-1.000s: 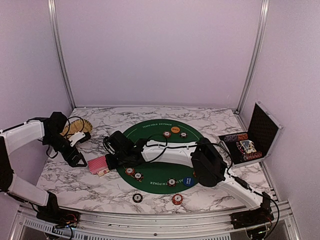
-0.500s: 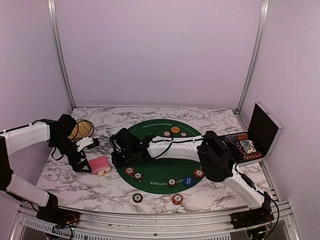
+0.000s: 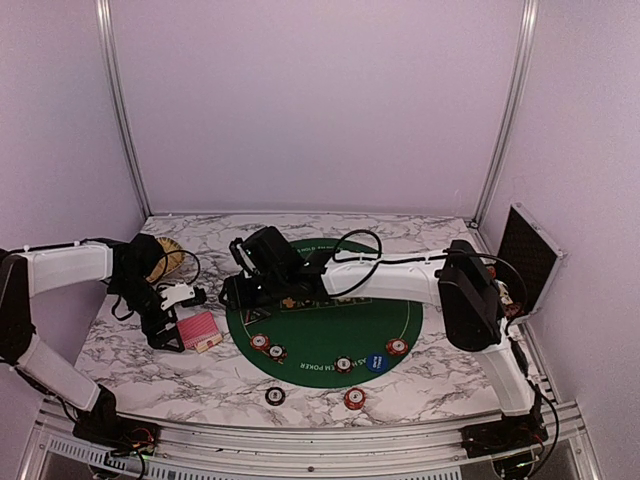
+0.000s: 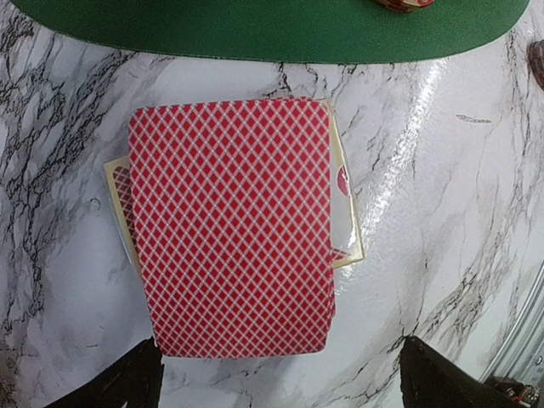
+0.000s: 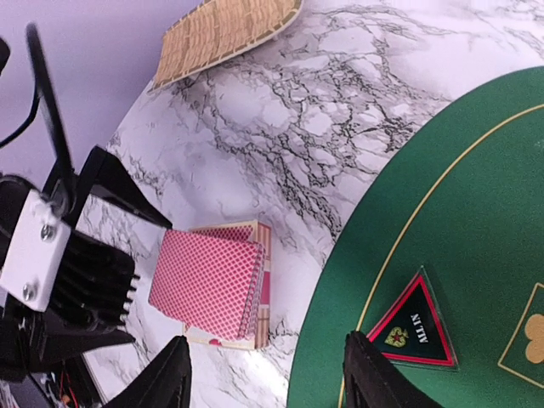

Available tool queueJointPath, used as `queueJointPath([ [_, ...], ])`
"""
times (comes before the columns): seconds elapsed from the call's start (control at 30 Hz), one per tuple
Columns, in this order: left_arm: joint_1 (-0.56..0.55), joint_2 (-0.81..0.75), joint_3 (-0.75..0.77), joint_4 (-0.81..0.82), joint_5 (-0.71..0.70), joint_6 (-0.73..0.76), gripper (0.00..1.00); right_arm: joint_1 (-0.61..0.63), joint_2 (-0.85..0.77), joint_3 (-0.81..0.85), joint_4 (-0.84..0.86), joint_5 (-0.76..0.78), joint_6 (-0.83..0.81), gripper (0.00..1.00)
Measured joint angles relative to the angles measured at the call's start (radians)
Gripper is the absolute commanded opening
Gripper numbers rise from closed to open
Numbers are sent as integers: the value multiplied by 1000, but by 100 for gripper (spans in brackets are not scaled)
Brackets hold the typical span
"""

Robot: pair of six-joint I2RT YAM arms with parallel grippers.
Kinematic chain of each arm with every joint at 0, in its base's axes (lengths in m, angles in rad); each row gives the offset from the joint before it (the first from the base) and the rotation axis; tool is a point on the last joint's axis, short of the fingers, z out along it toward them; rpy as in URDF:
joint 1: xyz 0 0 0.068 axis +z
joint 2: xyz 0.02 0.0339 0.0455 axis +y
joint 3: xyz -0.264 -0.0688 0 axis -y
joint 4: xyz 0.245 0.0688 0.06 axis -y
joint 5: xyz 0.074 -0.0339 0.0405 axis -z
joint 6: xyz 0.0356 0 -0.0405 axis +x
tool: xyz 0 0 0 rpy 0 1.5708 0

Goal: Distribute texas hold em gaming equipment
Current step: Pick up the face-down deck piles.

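**Lining up on the deck before the deal**

From above, the left fingers (image 3: 166,334) hang spread wide just left of the pink-red-backed deck (image 3: 198,329). The deck lies on the marble counter (image 3: 130,360), just left of the green mat (image 3: 330,325). The right fingers (image 3: 231,297) sit at the mat's far-left edge. Chips (image 3: 259,341) and the blue button (image 3: 376,362) dot the mat's near side.

From the left wrist, the deck (image 4: 234,225) fills the middle, its cards slightly skewed on a cream-edged piece (image 4: 351,229) beneath. The fingers (image 4: 119,384) show only as dark tips at the bottom corners, fully spread and touching nothing. The deck lies ahead of the gap between them, not yet inside it.

From the right wrist, the fingers (image 5: 174,378) stand partly open with nothing between them. The triangular marker (image 5: 414,328) rests flat on the mat well below the raised tips.

The step looks like taking cards to deal. Doing it well likely means moving the left fingers forward until the deck is centred, then descending squarely. They should pinch only cards, not the piece beneath. The right arm should stay raised so the marker is not dragged.
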Motion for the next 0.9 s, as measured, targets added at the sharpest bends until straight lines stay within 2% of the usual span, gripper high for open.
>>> queueJointPath([
  [0.2, -7, 39, 27, 3, -13, 10, 99, -3, -67, -97, 48, -8, 22, 86],
  [0.9, -14, 77, 46, 8, -40, 13, 99, -62, -294, -437, 245, -61, 118, 98],
])
